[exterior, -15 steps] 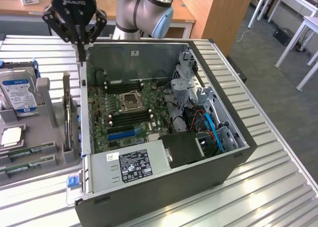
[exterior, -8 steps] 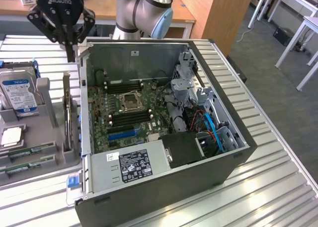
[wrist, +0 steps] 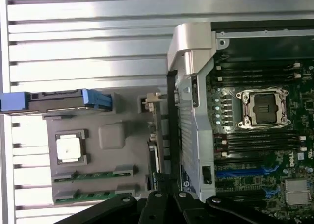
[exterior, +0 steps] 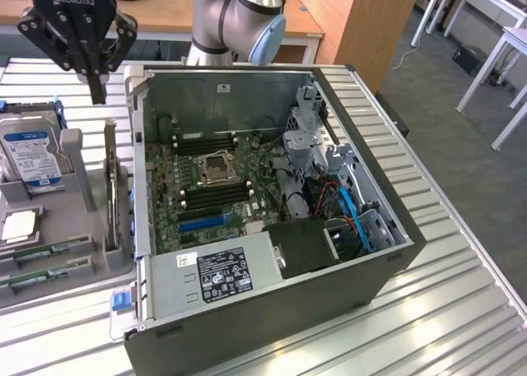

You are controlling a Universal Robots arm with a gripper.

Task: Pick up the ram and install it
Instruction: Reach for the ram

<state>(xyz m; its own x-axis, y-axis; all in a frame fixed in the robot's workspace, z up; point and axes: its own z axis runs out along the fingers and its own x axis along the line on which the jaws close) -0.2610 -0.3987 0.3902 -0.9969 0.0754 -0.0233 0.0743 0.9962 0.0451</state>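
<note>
Grey plastic tray [exterior: 115,252] on the ribbed metal desk [exterior: 461,310] holds a hard drive [exterior: 33,158] with a blue-white label, a square chip [exterior: 18,226] and the ram [exterior: 45,251], a flat green stick slotted beside a second stick [exterior: 41,277]. I see the tool [exterior: 99,92], marked Robotiq, hovering above the tray, fingers together, empty. Open case [exterior: 272,327]: green motherboard [exterior: 193,207], bare CPU socket [exterior: 216,169]. PSU [exterior: 218,273] label unreadable.
</note>
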